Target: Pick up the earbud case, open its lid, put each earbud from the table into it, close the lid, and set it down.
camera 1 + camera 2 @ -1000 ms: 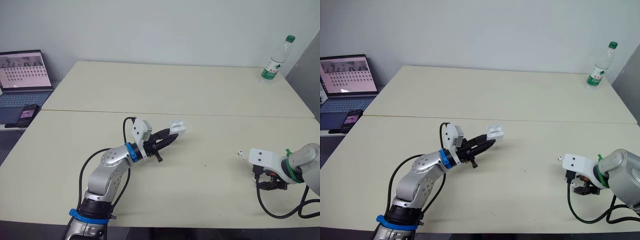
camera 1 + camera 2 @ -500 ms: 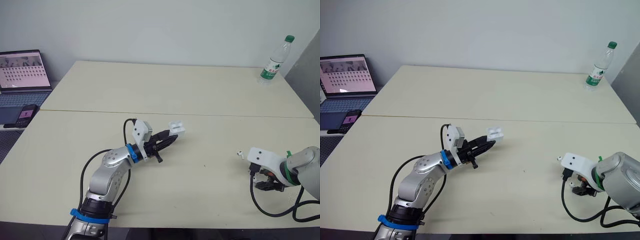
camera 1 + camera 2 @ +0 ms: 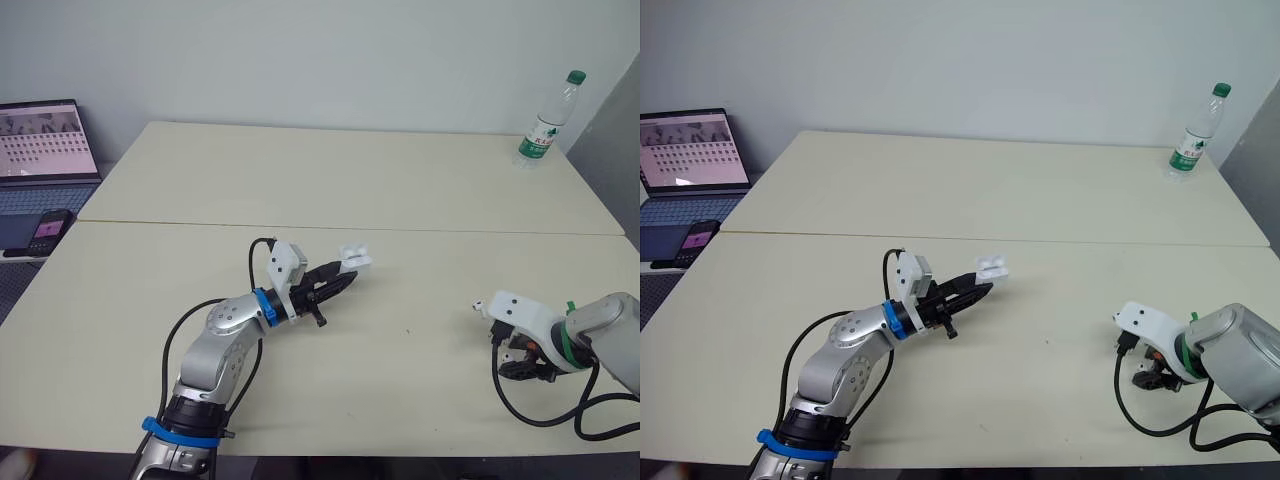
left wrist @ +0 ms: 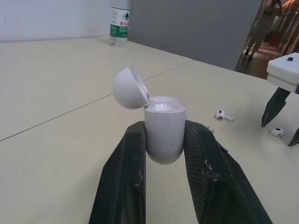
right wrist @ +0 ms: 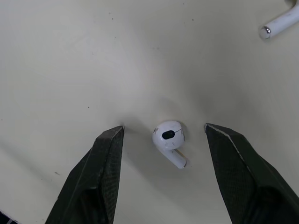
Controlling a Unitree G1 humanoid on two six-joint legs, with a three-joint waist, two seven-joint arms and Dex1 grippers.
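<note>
Cream-coloured bench [image 3: 400, 180] carries everything; at its far right corner stands a plastic bottle [image 3: 545, 120], and off its left side sit an open laptop [image 3: 45, 140] and a phone [image 3: 45, 228].

Against a second ago, the left arm has kept its pose, while the right wrist has swung a little inward and turned over the bench near the right edge. The whole picture has also slid slightly, which is the camera moving, not the things.

The left jaws are clamped on the white earbud case [image 4: 163, 130], held above the middle of the bench. Its body stands upright between the two black fingers [image 4: 126, 177], pinched at the sides, and the rounded lid [image 4: 128, 88] is tipped open to one side.

The right jaws are spread wide with their tips down at the bench surface. One earbud [image 5: 169, 140] lies on the bench in the gap between the fingers [image 5: 93, 177] — touching neither, roughly midway, its stem towards the wrist.

The second earbud [image 4: 224, 115] lies on the bench just beyond the right jaws — outside their gap, on the side towards the case.
</note>
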